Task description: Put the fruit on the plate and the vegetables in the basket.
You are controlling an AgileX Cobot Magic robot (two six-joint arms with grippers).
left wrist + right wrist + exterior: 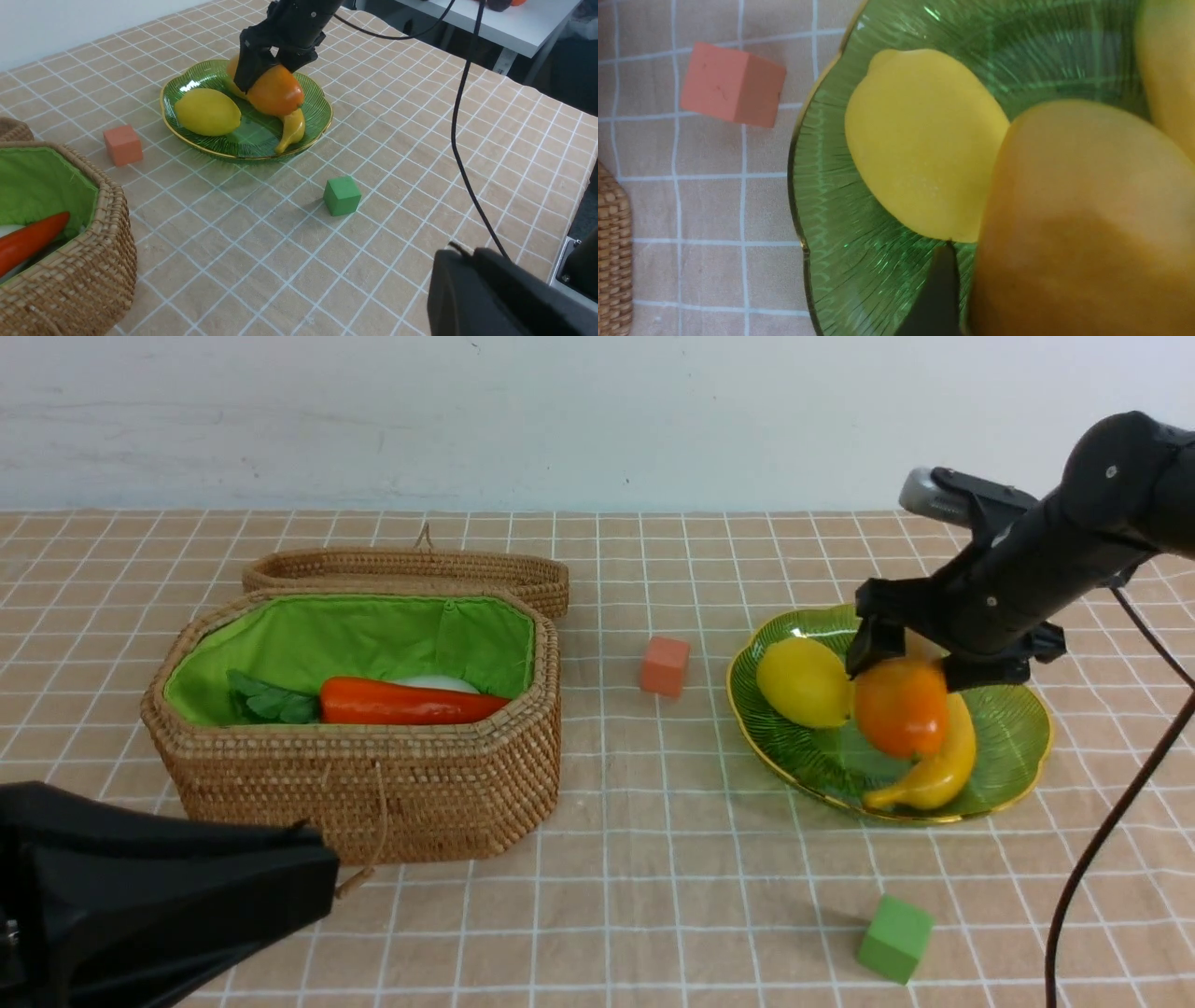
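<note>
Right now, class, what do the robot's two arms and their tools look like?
Both are matte black. The right arm is rounded, with a silver-grey module on top, a thin black cable trailing behind, and a blocky right tool. The left arm shows only angular black casing.

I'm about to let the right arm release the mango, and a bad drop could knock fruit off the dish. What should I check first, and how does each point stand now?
1. Mango in the right tool: ok, a finger on each side.
2. Mango over the plate: ok, inside the rim.
3. Mango resting on something: cannot tell; it sits against the banana, but contact with the glass is hidden.
4. Free spot for it: not ok; the lemon and banana crowd both sides.
5. Left tool out of the way: ok in the front view, raised in front of the basket; its jaws are hidden.
6. Orange cube and green cube: ok, both off the plate.
</note>
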